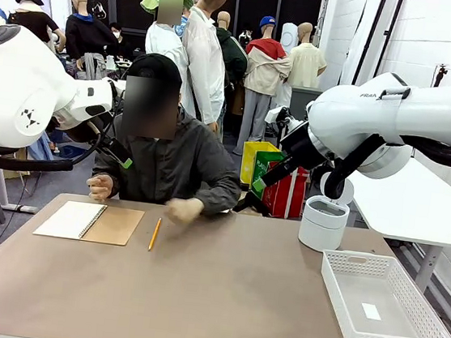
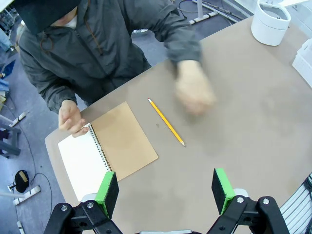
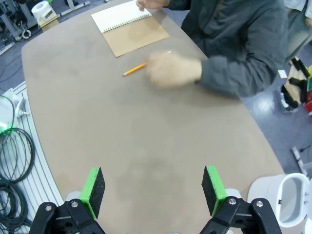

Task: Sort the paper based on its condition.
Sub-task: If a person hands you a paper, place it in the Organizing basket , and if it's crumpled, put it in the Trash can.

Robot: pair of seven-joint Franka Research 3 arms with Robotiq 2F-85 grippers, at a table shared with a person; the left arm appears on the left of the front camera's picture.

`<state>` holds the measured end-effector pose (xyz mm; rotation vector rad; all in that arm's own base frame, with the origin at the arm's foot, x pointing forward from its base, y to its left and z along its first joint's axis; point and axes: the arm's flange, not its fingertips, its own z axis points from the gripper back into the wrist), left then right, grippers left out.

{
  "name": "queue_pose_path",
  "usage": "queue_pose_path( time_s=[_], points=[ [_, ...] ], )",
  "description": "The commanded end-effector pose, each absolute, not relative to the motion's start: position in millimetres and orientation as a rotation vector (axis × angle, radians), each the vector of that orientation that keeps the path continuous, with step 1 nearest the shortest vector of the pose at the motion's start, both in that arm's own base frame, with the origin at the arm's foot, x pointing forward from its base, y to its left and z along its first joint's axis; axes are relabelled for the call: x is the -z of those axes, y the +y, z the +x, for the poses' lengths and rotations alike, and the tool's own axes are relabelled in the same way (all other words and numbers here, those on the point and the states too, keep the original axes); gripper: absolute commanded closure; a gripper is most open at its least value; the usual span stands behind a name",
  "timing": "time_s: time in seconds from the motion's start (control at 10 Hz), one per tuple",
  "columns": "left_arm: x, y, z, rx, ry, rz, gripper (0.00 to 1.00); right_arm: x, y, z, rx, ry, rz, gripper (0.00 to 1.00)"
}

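Observation:
The loose paper is out of view. A spiral notepad (image 1: 89, 221) lies open on the table's far left, white page up beside its brown cover, and the person's hand (image 1: 99, 187) rests at its far edge. The person's other hand (image 2: 194, 92) is blurred with motion over the table near a yellow pencil (image 2: 166, 122). My left gripper (image 2: 165, 191) hangs open high above the table's left side, with nothing between its green pads. Over the right half, my right gripper (image 3: 152, 190) is likewise open and empty. Both grippers are raised near the person: left gripper (image 1: 123, 156), right gripper (image 1: 263, 180).
A white mesh basket (image 1: 425, 314) stands at the near right with a small white label on its floor. A round white bin (image 1: 323, 222) stands at the far right edge. The brown tabletop (image 1: 219, 299) is bare in the middle and front.

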<state>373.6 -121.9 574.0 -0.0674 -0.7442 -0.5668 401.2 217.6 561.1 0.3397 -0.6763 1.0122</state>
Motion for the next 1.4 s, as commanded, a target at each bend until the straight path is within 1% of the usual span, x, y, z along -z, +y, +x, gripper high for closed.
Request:
queue_pose_path(
  time_s=[0.0,0.8,1.0,1.3],
  points=[
    [-574.6,-121.0,373.6,0.569,-0.746,-0.069,0.00,-561.4,217.6,401.3,-1.004,-0.676,0.338,0.00],
    [-574.6,-121.0,373.6,0.569,-0.746,-0.069,0.00,-561.1,217.6,401.2,-1.012,-0.676,0.340,0.00],
    [-574.6,-121.0,373.6,0.569,-0.746,-0.069,0.00,-557.6,241.8,398.5,-1.053,-0.579,0.296,0.00],
    [-574.6,-121.0,373.6,0.569,-0.746,-0.069,0.00,-528.5,281.3,399.4,-1.105,-0.465,0.251,0.00]
  ],
)
